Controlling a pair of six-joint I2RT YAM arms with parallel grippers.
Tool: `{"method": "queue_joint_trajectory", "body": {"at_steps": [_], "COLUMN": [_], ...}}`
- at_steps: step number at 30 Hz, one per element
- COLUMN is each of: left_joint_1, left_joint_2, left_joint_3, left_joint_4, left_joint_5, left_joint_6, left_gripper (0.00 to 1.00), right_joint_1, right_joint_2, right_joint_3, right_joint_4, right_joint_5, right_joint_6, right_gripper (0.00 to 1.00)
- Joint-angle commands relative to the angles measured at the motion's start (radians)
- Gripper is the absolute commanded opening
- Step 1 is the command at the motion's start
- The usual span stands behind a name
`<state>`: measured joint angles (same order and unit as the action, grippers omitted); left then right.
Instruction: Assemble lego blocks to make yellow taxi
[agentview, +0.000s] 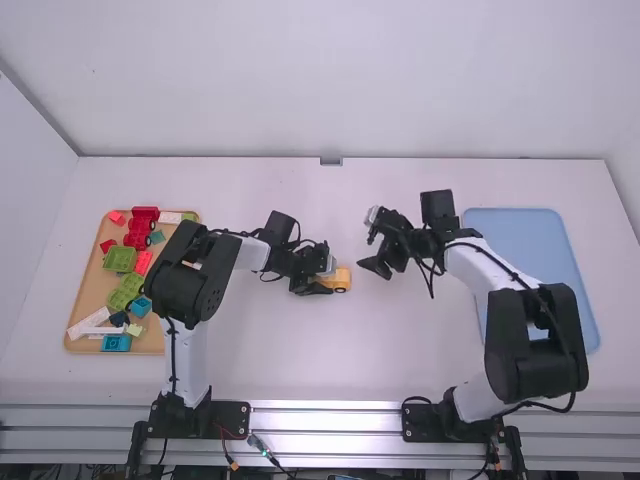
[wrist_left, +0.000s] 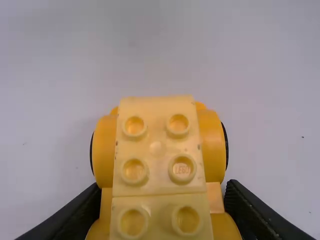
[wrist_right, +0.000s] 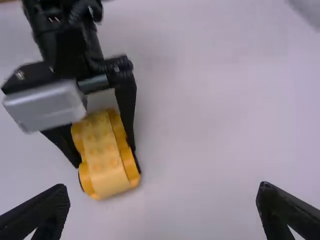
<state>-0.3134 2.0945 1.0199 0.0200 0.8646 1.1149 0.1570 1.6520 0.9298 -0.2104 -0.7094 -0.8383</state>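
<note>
Tan at our left, a tray (agentview: 92, 285) held loose blocks (agentview: 118, 259) of red, green, blue and white. To its right, near the middle of the table (agentview: 300, 365), we had the left gripper (agentview: 328, 281) opening around the yellow car (agentview: 343, 279), studs facing up. Just beyond, our right gripper (agentview: 368, 247) hung with fingers wide apart. Farthest right, we saw a blue tray (agentview: 520, 235), partly beneath the right arm.
</note>
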Motion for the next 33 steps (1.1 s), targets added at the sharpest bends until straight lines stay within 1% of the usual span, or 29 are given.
{"method": "queue_joint_trajectory", "body": {"at_steps": [1, 2, 6, 7, 8, 9, 12, 18, 22, 30, 33], "left_joint_1": [-0.006, -0.005, -0.006, -0.004, -0.001, -0.001, -0.001, 0.021, 0.047, 0.118, 0.171], "left_joint_2": [0.028, 0.028, 0.028, 0.028, 0.028, 0.028, 0.019, -0.048, -0.111, -0.254, -0.315], "left_joint_3": [-0.013, -0.013, -0.013, -0.013, -0.013, -0.013, -0.013, -0.013, -0.013, -0.013, -0.013], "left_joint_4": [-0.003, 0.0, 0.008, 0.007, 0.011, 0.012, 0.01, -0.002, -0.057, -0.22, -0.28], "left_joint_5": [0.01, 0.009, 0.011, 0.01, 0.01, 0.011, 0.01, 0.009, 0.006, 0.006, 0.007], "left_joint_6": [-0.01, -0.01, -0.01, -0.01, -0.011, -0.011, -0.027, -0.161, -0.158, -0.159, -0.219], "left_gripper": [0.67, 0.71, 0.76, 0.79, 0.84, 0.99, 0.99, 0.99, 0.99, 0.99, 0.99], "right_joint_1": [-0.001, -0.002, 0.004, 0.009, 0.013, 0.014, 0.014, 0.014, 0.014, 0.014, 0.014], "right_joint_2": [-0.006, -0.006, -0.006, -0.006, -0.006, -0.006, -0.006, -0.006, -0.006, -0.006, -0.006], "right_joint_3": [0.006, 0.006, 0.006, 0.006, 0.006, 0.006, 0.006, 0.006, 0.006, 0.006, 0.006], "right_joint_4": [-0.023, -0.04, -0.075, -0.084, -0.09, -0.09, -0.089, -0.082, -0.082, -0.069, -0.059], "right_joint_5": [0.063, 0.06, 0.064, 0.064, 0.064, 0.065, 0.079, 0.082, 0.082, 0.082, 0.082], "right_joint_6": [0.056, 0.056, 0.056, 0.055, 0.049, 0.05, 0.05, 0.049, 0.049, 0.049, 0.05], "right_gripper": [0.99, 0.99, 0.99, 0.99, 0.99, 0.99, 0.99, 0.99, 0.99, 0.99, 0.99]}}
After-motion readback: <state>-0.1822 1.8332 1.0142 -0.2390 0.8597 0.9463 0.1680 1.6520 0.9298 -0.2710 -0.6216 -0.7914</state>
